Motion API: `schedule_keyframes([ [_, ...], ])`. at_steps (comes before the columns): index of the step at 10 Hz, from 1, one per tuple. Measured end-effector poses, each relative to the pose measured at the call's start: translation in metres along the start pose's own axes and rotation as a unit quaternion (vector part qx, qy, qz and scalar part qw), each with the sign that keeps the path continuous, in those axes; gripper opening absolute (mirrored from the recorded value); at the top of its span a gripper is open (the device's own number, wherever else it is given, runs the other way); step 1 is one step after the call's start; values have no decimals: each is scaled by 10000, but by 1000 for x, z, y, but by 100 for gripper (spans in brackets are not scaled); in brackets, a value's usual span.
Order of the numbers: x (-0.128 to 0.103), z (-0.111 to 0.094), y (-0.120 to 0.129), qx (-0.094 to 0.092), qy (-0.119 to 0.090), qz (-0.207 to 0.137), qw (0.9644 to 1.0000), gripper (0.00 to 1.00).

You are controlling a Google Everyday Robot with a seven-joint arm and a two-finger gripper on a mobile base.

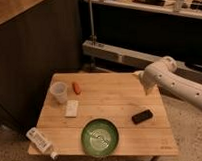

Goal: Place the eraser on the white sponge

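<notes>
Camera view: you've got the wooden table (115, 97) filling the middle and the white arm (180, 85) reaching in from the right. The gripper (145, 84) hangs over the table's far right corner. It is apart, and nothing shows in its hold. The eraser (142, 116) lies flat on the right side of the table, nearer the camera than the gripper and apart from it. The white sponge (72, 108) lies well across on the left, so by my reading the pick is not yet made.

Watch the risks. The eraser lies at a slant, so a grip not lined up with it may nudge it toward the right edge. The sponge is small, so a release off centre may let the eraser slide off.

Around them:
- The green bowl (100, 137) sits at the front between the two, near a straight path.
- The bottle (40, 142) lies at the front left corner.
- The clear cup (59, 92) stands just behind the sponge and is the likeliest to be knocked.
- The little orange piece (76, 88) lies beside the cup.
</notes>
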Motion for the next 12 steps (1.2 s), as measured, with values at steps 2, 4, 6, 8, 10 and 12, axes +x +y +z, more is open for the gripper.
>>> schedule_keyframes([
  [2,-5,1,11,1,-145,294,9995,80],
  [4,-8,0,18,1,-178,388,9991,80],
  [6,-15,2,23,1,-191,413,9990,80],
  [8,-21,-4,42,-40,-178,530,9984,80],
  [10,-31,-5,48,-55,-207,504,9985,80],
  [12,-39,-8,57,-109,-162,470,9987,80],
])
